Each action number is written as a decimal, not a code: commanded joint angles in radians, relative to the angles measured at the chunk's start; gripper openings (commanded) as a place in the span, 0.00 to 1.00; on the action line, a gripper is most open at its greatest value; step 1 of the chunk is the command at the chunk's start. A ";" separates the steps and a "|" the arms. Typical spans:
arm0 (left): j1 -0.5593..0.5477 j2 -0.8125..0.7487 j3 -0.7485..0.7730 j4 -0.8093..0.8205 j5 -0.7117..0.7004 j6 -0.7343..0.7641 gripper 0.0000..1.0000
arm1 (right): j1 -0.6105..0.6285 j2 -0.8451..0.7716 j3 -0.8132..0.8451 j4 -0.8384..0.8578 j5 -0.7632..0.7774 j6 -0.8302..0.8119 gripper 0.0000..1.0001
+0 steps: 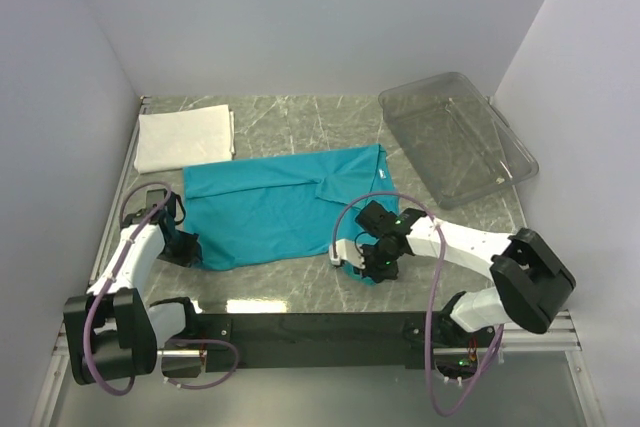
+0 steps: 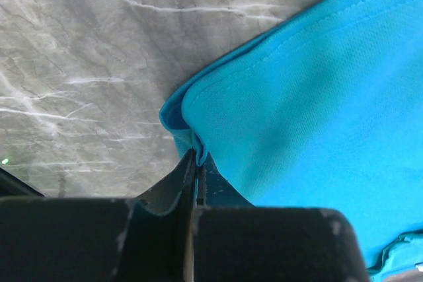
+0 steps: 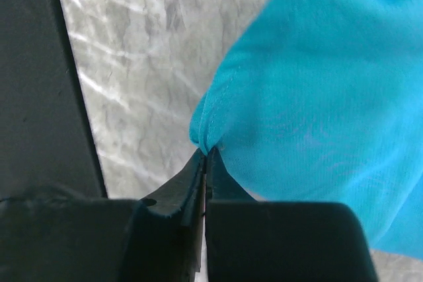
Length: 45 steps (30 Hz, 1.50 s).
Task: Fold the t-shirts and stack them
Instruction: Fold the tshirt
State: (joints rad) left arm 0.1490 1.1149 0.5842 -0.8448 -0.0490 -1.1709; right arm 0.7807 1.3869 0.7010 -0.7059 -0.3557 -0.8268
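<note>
A teal-blue t-shirt [image 1: 280, 205] lies spread across the middle of the marble table, partly folded lengthwise. My left gripper [image 1: 186, 245] is shut on its near left corner; in the left wrist view the hem [image 2: 192, 133] is pinched between the black fingertips [image 2: 196, 161]. My right gripper [image 1: 372, 265] is shut on the near right corner, and the right wrist view shows the cloth edge [image 3: 206, 138] bunched into the closed tips [image 3: 205, 156]. A white t-shirt [image 1: 186, 138] lies folded at the back left, apart from both grippers.
A clear plastic tray [image 1: 457, 137] stands at the back right, tilted toward the right wall. Grey walls close in the left, back and right sides. The black base rail [image 1: 320, 332] runs along the near edge.
</note>
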 commanded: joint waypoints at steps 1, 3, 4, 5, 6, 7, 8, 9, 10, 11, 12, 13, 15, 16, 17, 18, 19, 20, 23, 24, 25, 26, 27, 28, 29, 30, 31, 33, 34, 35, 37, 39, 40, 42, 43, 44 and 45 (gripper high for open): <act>-0.002 -0.043 0.034 -0.029 0.009 0.036 0.01 | -0.055 -0.077 0.040 -0.082 -0.067 -0.018 0.00; 0.000 -0.062 0.055 -0.042 0.003 0.043 0.01 | -0.150 -0.112 0.110 -0.166 -0.129 -0.060 0.00; -0.002 -0.072 0.060 -0.046 0.001 0.047 0.01 | -0.193 -0.115 0.136 -0.193 -0.190 -0.070 0.00; 0.000 -0.090 0.066 -0.053 0.000 0.047 0.01 | -0.255 -0.112 0.162 -0.214 -0.212 -0.078 0.00; 0.000 -0.098 0.077 -0.054 0.001 0.043 0.01 | -0.288 -0.108 0.207 -0.245 -0.230 -0.086 0.00; 0.000 -0.105 0.083 -0.053 0.006 0.043 0.01 | -0.314 -0.101 0.225 -0.254 -0.248 -0.087 0.00; 0.000 -0.113 0.086 -0.048 0.017 0.043 0.01 | -0.336 -0.080 0.242 -0.260 -0.267 -0.086 0.00; -0.002 -0.112 0.092 -0.045 0.020 0.042 0.01 | -0.369 -0.068 0.270 -0.270 -0.278 -0.089 0.00; 0.000 -0.110 0.098 -0.042 0.023 0.045 0.01 | -0.385 -0.039 0.285 -0.277 -0.287 -0.090 0.00; 0.000 -0.098 0.109 -0.039 0.027 0.050 0.01 | -0.399 -0.026 0.298 -0.282 -0.304 -0.090 0.00; 0.000 -0.090 0.114 -0.039 0.034 0.054 0.00 | -0.422 -0.013 0.320 -0.283 -0.313 -0.084 0.00; 0.001 -0.076 0.120 -0.039 0.035 0.057 0.01 | -0.434 0.009 0.331 -0.283 -0.318 -0.078 0.00; 0.001 -0.066 0.140 -0.034 0.038 0.068 0.01 | -0.463 0.032 0.367 -0.274 -0.325 -0.060 0.00; 0.000 -0.060 0.144 -0.030 0.040 0.070 0.01 | -0.469 0.052 0.377 -0.271 -0.325 -0.054 0.00; 0.001 -0.058 0.155 -0.025 0.041 0.071 0.01 | -0.478 0.061 0.400 -0.262 -0.325 -0.038 0.00; 0.001 -0.053 0.160 -0.022 0.041 0.073 0.01 | -0.495 0.072 0.414 -0.261 -0.325 -0.035 0.00; 0.000 -0.049 0.166 -0.020 0.041 0.074 0.01 | -0.503 0.093 0.425 -0.260 -0.325 -0.031 0.00; 0.001 -0.046 0.177 -0.017 0.041 0.074 0.01 | -0.511 0.104 0.451 -0.254 -0.325 -0.017 0.00; 0.001 -0.033 0.196 -0.013 0.041 0.079 0.01 | -0.537 0.139 0.498 -0.242 -0.324 0.012 0.00; 0.006 -0.029 0.201 -0.008 0.041 0.082 0.01 | -0.543 0.147 0.511 -0.242 -0.325 0.014 0.00; 0.007 -0.020 0.204 0.001 0.041 0.083 0.01 | -0.552 0.165 0.523 -0.244 -0.325 0.017 0.00; 0.011 -0.014 0.210 0.007 0.041 0.085 0.01 | -0.554 0.173 0.543 -0.239 -0.322 0.026 0.00; 0.012 -0.004 0.213 0.015 0.041 0.085 0.01 | -0.555 0.181 0.552 -0.236 -0.319 0.029 0.00; 0.012 0.015 0.216 0.030 0.041 0.085 0.01 | -0.557 0.199 0.563 -0.236 -0.318 0.031 0.00; 0.014 0.028 0.226 0.035 0.041 0.086 0.01 | -0.557 0.208 0.583 -0.234 -0.319 0.037 0.00; 0.015 0.040 0.232 0.041 0.041 0.088 0.01 | -0.555 0.216 0.594 -0.233 -0.319 0.041 0.00; 0.017 0.066 0.238 0.049 0.041 0.089 0.01 | -0.555 0.236 0.604 -0.231 -0.324 0.048 0.00; 0.021 0.103 0.259 0.064 0.041 0.097 0.01 | -0.557 0.265 0.637 -0.221 -0.319 0.069 0.00; 0.024 0.114 0.267 0.070 0.041 0.100 0.01 | -0.557 0.273 0.646 -0.219 -0.318 0.074 0.00; 0.027 0.126 0.285 0.081 0.041 0.103 0.01 | -0.555 0.282 0.666 -0.213 -0.309 0.086 0.00; 0.032 0.164 0.316 0.093 0.041 0.111 0.01 | -0.558 0.305 0.693 -0.208 -0.301 0.094 0.00; 0.031 0.209 0.339 0.105 0.040 0.117 0.01 | -0.558 0.326 0.710 -0.205 -0.295 0.100 0.00; 0.032 0.224 0.359 0.107 0.035 0.123 0.01 | -0.557 0.334 0.730 -0.207 -0.293 0.101 0.00; 0.032 0.268 0.381 0.110 0.026 0.131 0.01 | -0.558 0.363 0.753 -0.210 -0.290 0.107 0.00; 0.032 0.282 0.399 0.108 0.021 0.135 0.01 | -0.557 0.373 0.767 -0.210 -0.289 0.109 0.00; 0.034 0.295 0.407 0.107 0.018 0.139 0.01 | -0.558 0.394 0.794 -0.213 -0.292 0.114 0.00; 0.032 0.312 0.413 0.110 0.014 0.143 0.00 | -0.557 0.403 0.808 -0.213 -0.293 0.117 0.00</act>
State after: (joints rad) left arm 0.1761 1.4002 0.9485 -0.7559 -0.0166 -1.0584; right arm 0.2283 1.7561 1.4345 -0.9318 -0.6449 -0.7322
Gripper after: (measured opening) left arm 0.043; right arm 0.010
